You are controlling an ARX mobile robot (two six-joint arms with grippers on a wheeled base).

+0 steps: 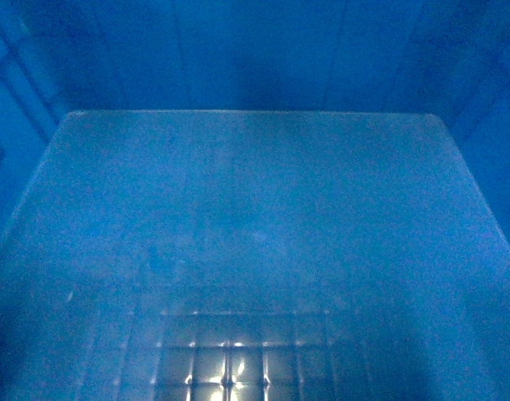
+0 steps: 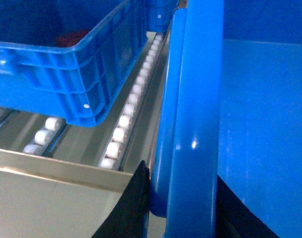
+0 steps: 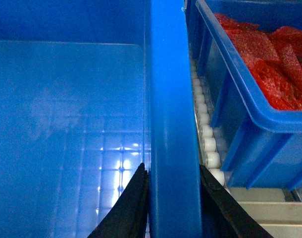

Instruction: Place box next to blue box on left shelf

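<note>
Head cam is basically staring into the big open-top bright blue plastic crate (image 1: 255,217), nothing but its flat gridded floor. The left gripper (image 2: 183,208) has its black fingers clamped on the crate's left rim, and the right gripper (image 3: 173,208) is pinching the right rim. The crate sits over the white roller tracks (image 2: 126,119) between two other blue ribbed crates: one left (image 2: 67,74), and one right (image 3: 250,124) holding red bags (image 3: 275,64)

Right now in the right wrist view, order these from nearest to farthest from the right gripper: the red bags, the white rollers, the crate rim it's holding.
1. Crate rim, clamped in the right gripper.
2. White rollers, just right of the rim.
3. Red bags, upper right, inside the neighbouring blue crate.
</note>
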